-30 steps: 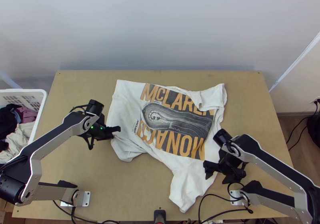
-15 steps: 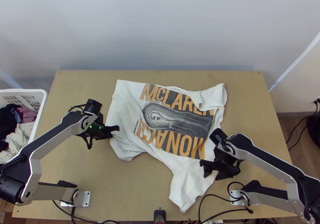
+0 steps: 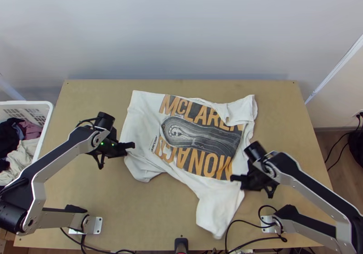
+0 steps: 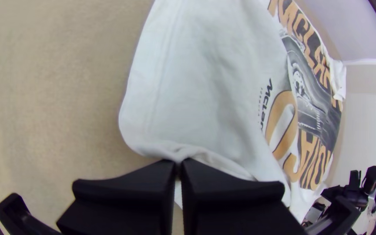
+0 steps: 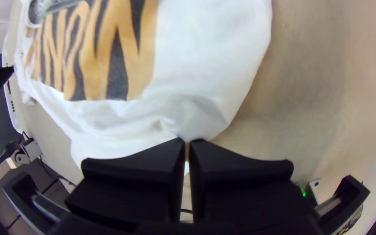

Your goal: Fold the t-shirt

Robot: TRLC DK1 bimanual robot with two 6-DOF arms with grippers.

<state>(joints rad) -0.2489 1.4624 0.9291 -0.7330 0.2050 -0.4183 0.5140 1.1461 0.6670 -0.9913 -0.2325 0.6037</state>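
Top view: my left gripper (image 3: 130, 145) and right gripper (image 3: 235, 178) each pinch an edge of the rumpled white t-shirt (image 3: 143, 122).

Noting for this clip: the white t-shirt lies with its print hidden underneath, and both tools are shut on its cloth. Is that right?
Not quite. The t-shirt's print faces up, as the top view shows. The rest holds: the left tool and the right tool are both shut on its cloth.
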